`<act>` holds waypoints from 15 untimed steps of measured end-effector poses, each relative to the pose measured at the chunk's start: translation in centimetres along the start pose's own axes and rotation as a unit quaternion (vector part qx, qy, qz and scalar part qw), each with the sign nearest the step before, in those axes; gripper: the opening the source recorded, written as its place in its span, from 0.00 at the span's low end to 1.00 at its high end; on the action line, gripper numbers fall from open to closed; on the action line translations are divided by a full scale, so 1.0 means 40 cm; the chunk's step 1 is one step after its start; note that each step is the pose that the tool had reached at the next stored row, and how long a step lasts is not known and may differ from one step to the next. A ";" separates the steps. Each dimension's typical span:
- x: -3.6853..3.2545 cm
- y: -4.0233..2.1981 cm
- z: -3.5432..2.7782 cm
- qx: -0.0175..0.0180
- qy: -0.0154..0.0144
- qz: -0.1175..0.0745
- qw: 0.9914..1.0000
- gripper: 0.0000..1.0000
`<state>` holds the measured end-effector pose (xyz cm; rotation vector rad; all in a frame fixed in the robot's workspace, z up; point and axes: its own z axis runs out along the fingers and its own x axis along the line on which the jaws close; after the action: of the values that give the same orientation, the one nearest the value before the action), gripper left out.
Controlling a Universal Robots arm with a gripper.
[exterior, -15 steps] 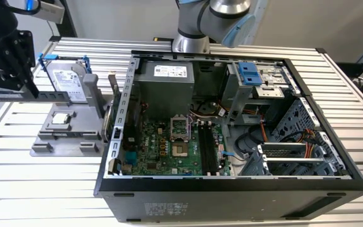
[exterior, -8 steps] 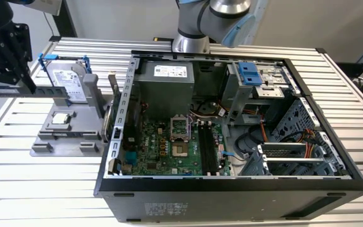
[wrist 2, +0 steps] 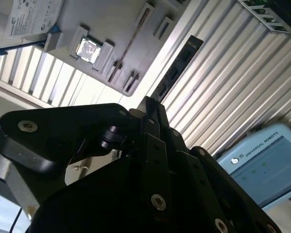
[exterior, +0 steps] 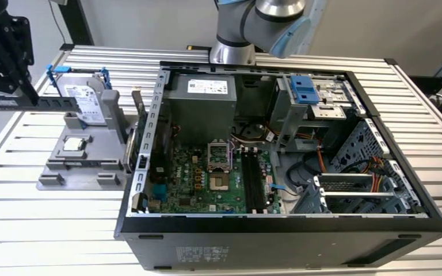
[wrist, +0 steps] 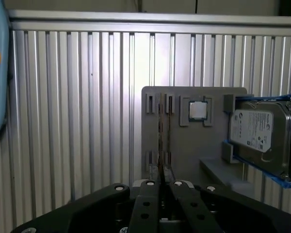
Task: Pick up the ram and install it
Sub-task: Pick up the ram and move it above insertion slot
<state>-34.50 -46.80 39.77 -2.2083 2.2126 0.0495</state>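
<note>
My black gripper hangs at the exterior view's left, shut on the ram. The ram is a long dark stick held level in the air above the grey fixture, apart from it. In the second wrist view the ram juts out from between the closed fingers, with black chips along it. In the first wrist view the ram shows edge-on above the gripper, over the fixture's narrow slots. The open computer case lies to the exterior view's right, and its motherboard's long black memory slots are bare.
The fixture carries a silver hard drive with blue brackets and a small square processor. Inside the case are a power supply, drive cages and cables. Everything rests on a ribbed aluminium table. A teach pendant is nearby.
</note>
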 end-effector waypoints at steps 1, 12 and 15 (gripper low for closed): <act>0.000 0.000 -0.004 0.000 0.000 0.000 1.000 0.00; -0.001 0.000 -0.022 0.000 0.000 0.000 1.000 0.00; -0.001 -0.011 -0.023 0.000 0.000 0.000 1.000 0.00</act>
<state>-34.06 -46.80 40.67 -2.2085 2.2128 0.0496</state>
